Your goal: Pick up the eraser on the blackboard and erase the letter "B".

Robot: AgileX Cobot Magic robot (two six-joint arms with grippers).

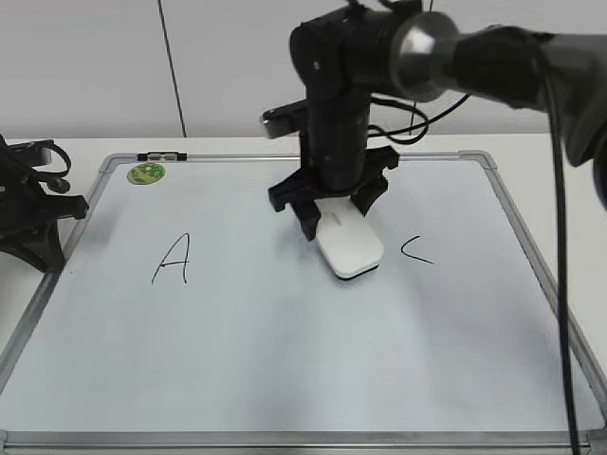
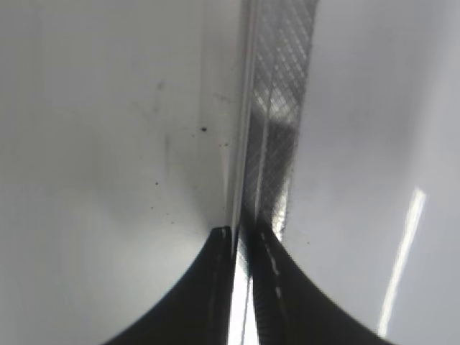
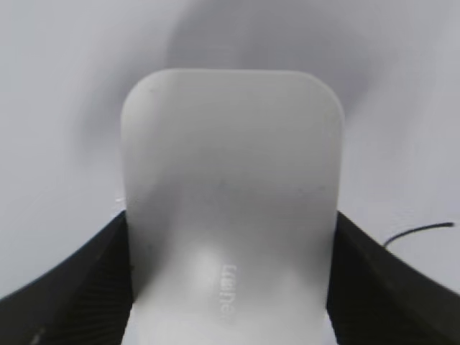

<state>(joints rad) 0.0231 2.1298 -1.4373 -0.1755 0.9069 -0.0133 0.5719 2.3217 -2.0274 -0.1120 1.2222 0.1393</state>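
The blackboard (image 1: 285,332) is a pale whiteboard with a silver frame, lying flat. The white eraser (image 1: 348,243) is held tilted over it at the middle, between the letters "A" (image 1: 173,259) and "C" (image 1: 415,250). My right gripper (image 1: 334,210) is shut on the eraser's far end; in the right wrist view the eraser (image 3: 230,194) fills the space between both black fingers. No letter "B" shows; it has been wiped off. My left gripper (image 1: 38,213) rests at the board's left edge, jaws (image 2: 238,233) shut and empty over the frame (image 2: 277,108).
A small round green magnet (image 1: 146,172) sits at the board's far left corner, with a black clip (image 1: 163,155) on the far frame. The right arm and its cables hang over the board's far middle. A stroke of the "C" (image 3: 420,231) shows right of the eraser.
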